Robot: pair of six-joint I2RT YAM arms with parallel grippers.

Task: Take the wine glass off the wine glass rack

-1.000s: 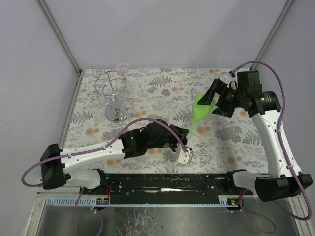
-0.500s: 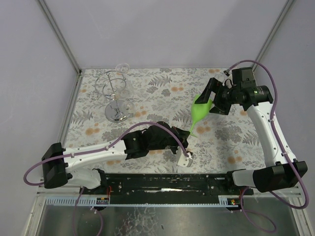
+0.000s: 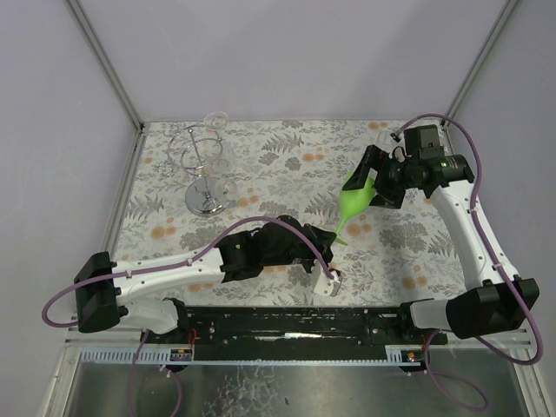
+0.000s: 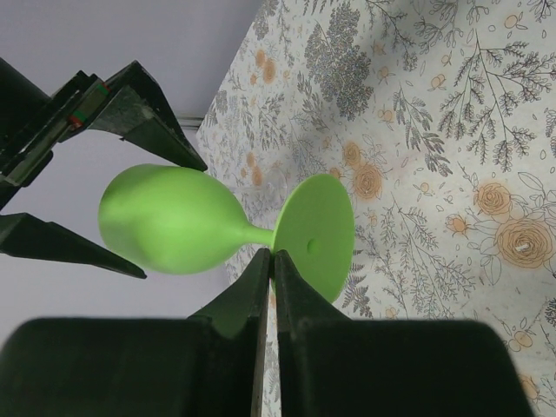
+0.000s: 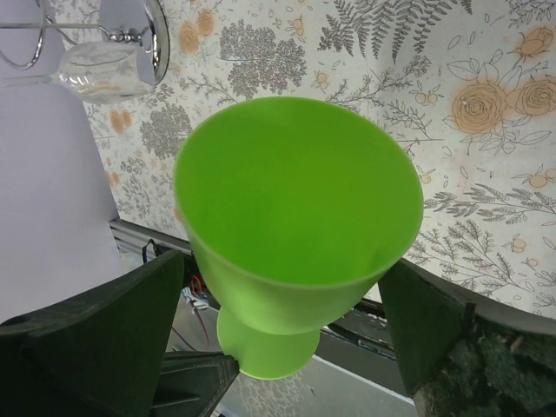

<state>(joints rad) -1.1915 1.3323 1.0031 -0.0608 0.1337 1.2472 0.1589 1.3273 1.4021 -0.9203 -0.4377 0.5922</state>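
A green wine glass (image 3: 354,200) hangs tilted in the air over the mat, bowl up to the right. My left gripper (image 3: 337,233) is shut on its stem just above the foot, as the left wrist view shows (image 4: 272,256). My right gripper (image 3: 372,184) is open, and its two fingers (image 4: 130,109) flank the green bowl (image 5: 295,200) on either side. The silver wire wine glass rack (image 3: 201,165) stands at the far left, well away from both grippers. Its shiny base shows in the right wrist view (image 5: 156,39).
A clear glass (image 3: 215,120) hangs upside down on the rack, its foot at the top and its bowl low by the rack's base. Grey walls close in the mat on the left, back and right. The black rail (image 3: 295,321) runs along the near edge.
My right arm has swung in and down, bringing its open fingers around the green bowl. My left arm and the glass have hardly moved.
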